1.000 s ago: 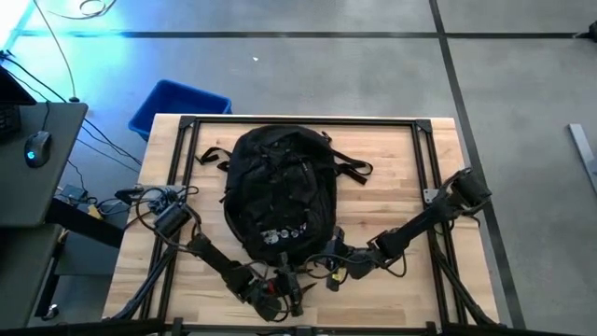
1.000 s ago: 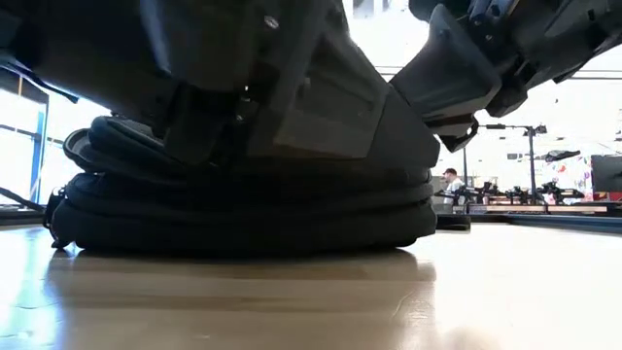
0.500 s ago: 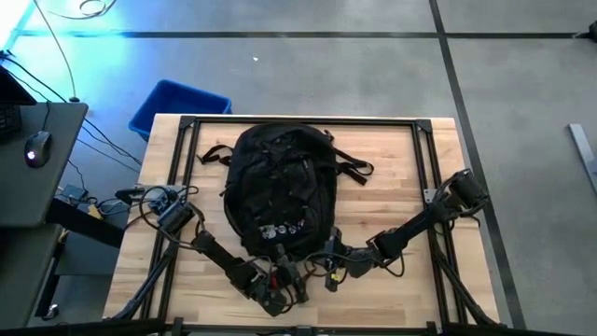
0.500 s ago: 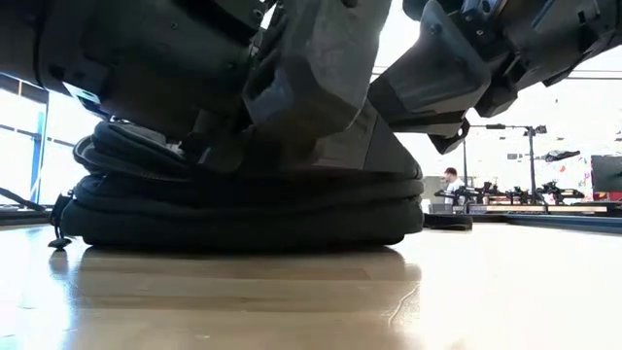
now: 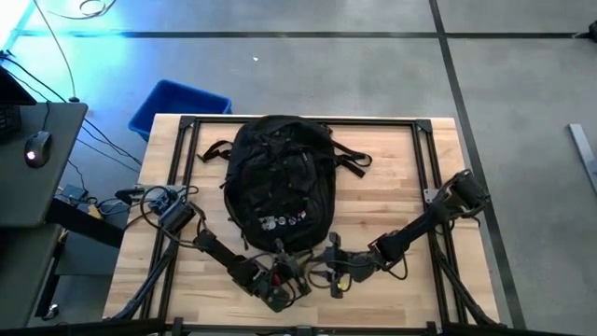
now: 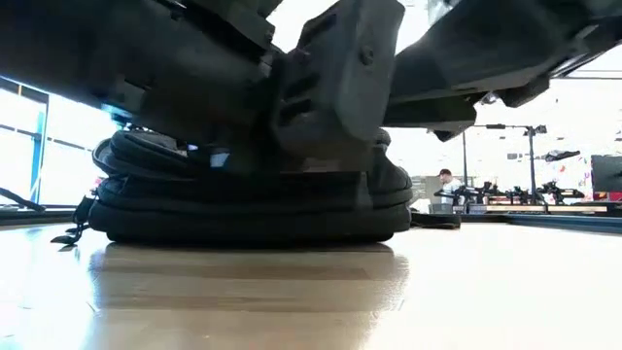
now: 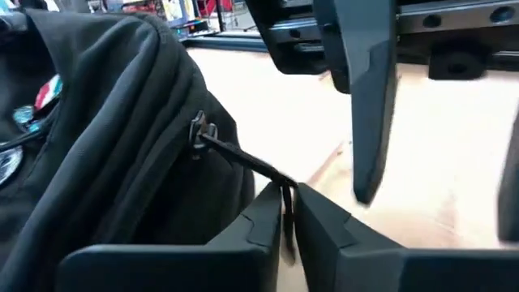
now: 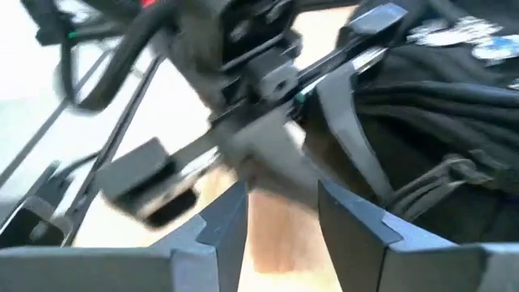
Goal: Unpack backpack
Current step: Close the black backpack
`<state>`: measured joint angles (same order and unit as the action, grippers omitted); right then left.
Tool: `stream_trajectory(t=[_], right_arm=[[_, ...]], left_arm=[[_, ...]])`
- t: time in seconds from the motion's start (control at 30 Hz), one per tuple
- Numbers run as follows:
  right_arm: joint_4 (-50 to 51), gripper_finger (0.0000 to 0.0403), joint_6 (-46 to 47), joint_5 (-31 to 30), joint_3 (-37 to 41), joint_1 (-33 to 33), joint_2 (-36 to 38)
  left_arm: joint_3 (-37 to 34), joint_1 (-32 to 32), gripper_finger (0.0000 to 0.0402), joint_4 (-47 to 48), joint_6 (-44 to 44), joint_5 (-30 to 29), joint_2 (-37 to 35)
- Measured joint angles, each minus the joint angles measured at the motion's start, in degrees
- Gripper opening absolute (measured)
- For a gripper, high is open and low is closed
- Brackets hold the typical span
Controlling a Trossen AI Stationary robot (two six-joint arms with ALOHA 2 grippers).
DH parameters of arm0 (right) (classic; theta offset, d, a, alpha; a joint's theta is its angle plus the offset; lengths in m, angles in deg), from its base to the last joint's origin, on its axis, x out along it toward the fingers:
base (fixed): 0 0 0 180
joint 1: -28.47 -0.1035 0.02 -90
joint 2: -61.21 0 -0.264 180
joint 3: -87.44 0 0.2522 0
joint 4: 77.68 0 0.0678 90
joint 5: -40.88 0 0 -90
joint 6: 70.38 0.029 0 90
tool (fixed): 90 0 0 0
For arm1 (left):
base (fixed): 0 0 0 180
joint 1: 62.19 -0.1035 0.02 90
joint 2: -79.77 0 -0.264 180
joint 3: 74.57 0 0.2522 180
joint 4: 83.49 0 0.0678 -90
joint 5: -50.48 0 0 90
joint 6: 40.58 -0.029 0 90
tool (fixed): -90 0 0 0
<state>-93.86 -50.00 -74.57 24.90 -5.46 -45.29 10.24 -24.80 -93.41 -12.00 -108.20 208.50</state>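
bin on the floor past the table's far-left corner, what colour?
Blue. The bin shows best in the high view, beside the table.

one backpack on one worktop. two arms, two grippers: left gripper, right gripper. one zip pull pinched in the left jaws. a short row of pins on the backpack, too small to count. one blue bin beyond the worktop. one mouse on one side desk. one person far off in the room.
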Motion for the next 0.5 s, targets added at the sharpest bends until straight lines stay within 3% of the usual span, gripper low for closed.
stream_trajectory(t=[0.27,0.37,0.5], right_arm=[[3.9,0.0135,-7.8,-2.9,0.0,-3.2,3.1],[5.2,0.0135,-14.8,-4.3,0.0,-4.4,3.2],[8.3,0.0135,-29.7,-14.2,0.0,-6.3,3.1]], left_arm=[[0.0,3.0,0.0,2.9,2.0,-3.0,-0.1],[0.0,3.2,0.0,4.7,4.3,-2.5,-0.1],[0.0,3.7,0.0,5.0,4.9,-1.9,-0.1]])
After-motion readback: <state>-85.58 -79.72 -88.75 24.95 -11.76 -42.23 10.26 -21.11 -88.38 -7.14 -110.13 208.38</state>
